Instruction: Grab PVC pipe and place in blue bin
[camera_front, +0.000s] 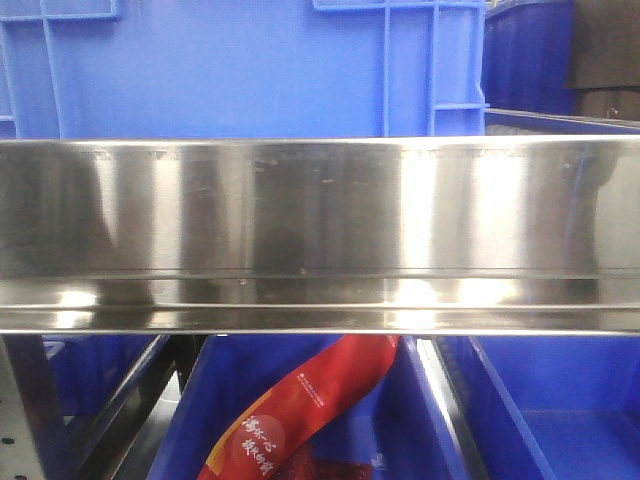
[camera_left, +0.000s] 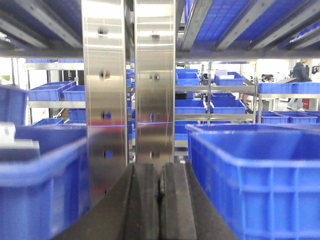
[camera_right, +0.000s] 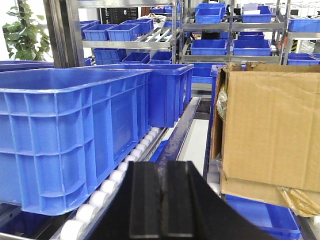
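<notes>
No PVC pipe shows in any view. My left gripper (camera_left: 159, 172) is shut with nothing between its black jaws, facing two steel rack uprights (camera_left: 129, 85). One blue bin (camera_left: 255, 175) stands right of it, another blue bin (camera_left: 40, 185) to its left. My right gripper (camera_right: 161, 172) is shut and empty too, hanging over a roller rail (camera_right: 120, 175). A large blue bin (camera_right: 70, 130) sits left of it. In the front view neither gripper appears; a blue bin (camera_front: 250, 65) rests on the shelf above a steel beam (camera_front: 320, 230).
A cardboard box (camera_right: 270, 130) stands close on the right of the right gripper. A red printed bag (camera_front: 300, 410) lies in a lower blue bin under the beam. Racks of blue bins (camera_left: 210, 100) fill the background, with a person (camera_left: 302, 75) far right.
</notes>
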